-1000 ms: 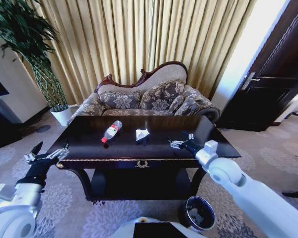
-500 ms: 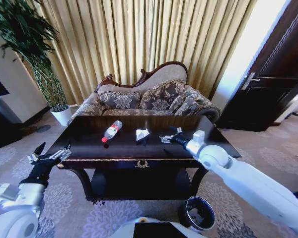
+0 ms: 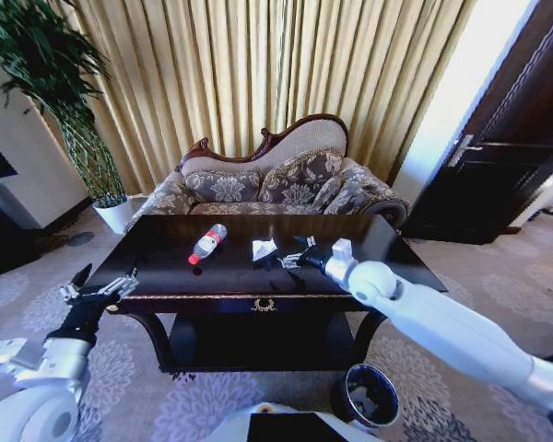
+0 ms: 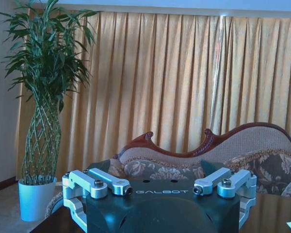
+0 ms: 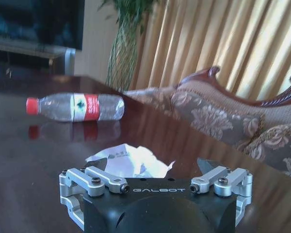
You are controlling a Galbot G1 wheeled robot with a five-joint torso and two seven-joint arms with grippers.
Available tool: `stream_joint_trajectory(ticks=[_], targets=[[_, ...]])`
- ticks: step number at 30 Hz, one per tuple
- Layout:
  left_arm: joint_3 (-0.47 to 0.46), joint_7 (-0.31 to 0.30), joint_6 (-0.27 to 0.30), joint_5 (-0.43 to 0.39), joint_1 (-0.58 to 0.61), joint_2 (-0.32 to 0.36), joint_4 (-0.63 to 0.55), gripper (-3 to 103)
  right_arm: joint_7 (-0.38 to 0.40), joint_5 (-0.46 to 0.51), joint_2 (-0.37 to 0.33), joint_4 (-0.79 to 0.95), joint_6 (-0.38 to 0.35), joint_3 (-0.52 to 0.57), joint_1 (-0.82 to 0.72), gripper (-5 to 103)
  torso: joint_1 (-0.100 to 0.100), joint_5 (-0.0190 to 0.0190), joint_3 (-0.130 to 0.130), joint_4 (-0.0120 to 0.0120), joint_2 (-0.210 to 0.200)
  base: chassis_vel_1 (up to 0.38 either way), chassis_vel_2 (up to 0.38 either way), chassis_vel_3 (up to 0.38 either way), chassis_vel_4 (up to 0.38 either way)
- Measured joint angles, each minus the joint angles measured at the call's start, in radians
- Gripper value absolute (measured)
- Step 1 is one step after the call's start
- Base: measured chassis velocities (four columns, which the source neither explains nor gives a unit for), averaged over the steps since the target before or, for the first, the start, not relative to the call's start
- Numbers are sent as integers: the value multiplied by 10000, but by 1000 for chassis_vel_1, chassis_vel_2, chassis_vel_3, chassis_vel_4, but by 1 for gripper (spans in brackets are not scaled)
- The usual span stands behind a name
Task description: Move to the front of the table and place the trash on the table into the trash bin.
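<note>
In the head view the dark tabletop stands before a sofa and curtains, with a potted plant at the left and a door at the right. On it lie a bottle, left of centre, and a white paper wad near the middle, well apart from each other. The right gripper reaches across the tabletop with its arm stretched from the lower right, jaws spread wide and just beside the wad on its right. The left gripper hangs off the tabletop's left front corner, jaws wide and holding nothing. The bin sits on the carpet by the right front leg, with pale scraps inside. In the left wrist view the left gripper points over the tabletop edge toward the sofa, plant and curtains, jaws wide apart. In the right wrist view the right gripper has its jaws wide, and the wad lies on the tabletop just ahead of them, between the two sides; the bottle lies on its side farther off, its red cap pointing away from the sofa.
</note>
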Motion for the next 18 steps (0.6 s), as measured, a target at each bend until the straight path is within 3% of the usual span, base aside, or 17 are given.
stream_joint_trajectory(ticks=[5,13,18], targets=[[32,-2,1,85,-12,-53,0,100,-103,-13,619,-140,-1469,-201,762,100,0,1,0,0,0,0,0,0,0],[-179,0,1,54,76,7,0,100,-381,-721,1419,-896,-1876,-777,1541,100,0,1,0,1,1,0,0,0,0],[-174,7,0,48,71,-1,0,100,-894,-1200,1510,-1165,-1784,-999,1751,100,0,1,0,0,0,0,0,0,0]])
